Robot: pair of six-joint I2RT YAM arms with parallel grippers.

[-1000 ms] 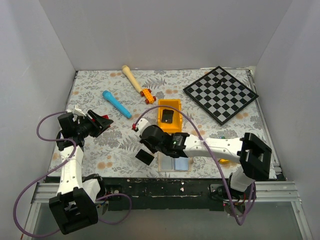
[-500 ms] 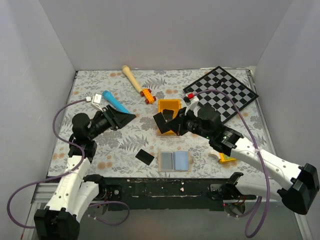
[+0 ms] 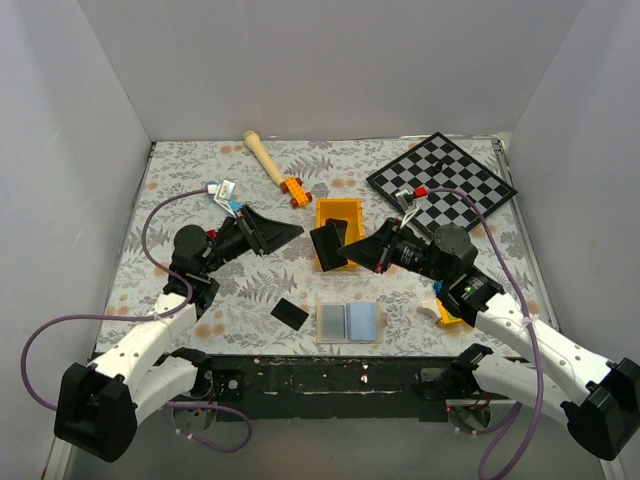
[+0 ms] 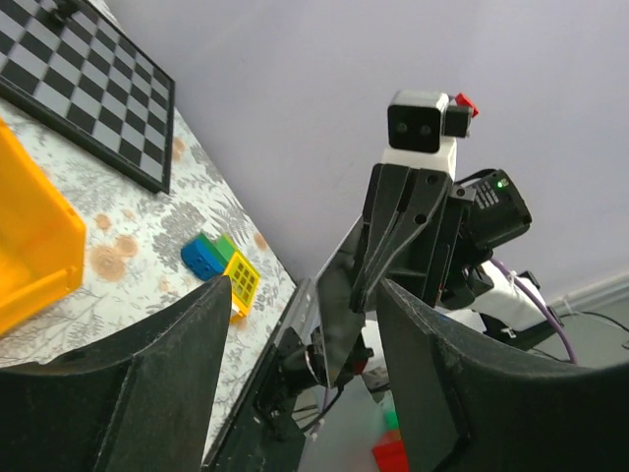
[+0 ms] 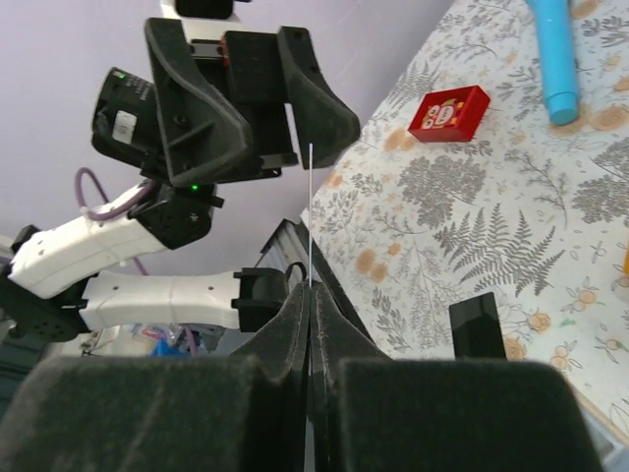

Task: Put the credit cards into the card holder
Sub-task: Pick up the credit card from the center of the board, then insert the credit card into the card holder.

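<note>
Pinching a card (image 3: 328, 246) by its edge, the clamped right tool (image 3: 352, 248) could drop it if the wide-spread, empty left tool (image 3: 278, 232) misses.

Open jaws frame the right gripper (image 4: 346, 300) holding a card (image 4: 334, 329); chessboard (image 4: 88, 93) and yellow bin (image 4: 29, 246) left.

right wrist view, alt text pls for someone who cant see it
The right end effector is shut on a thin card seen edge-on, facing the open left end effector. A small red box and a black card lie on the floral table.
</note>
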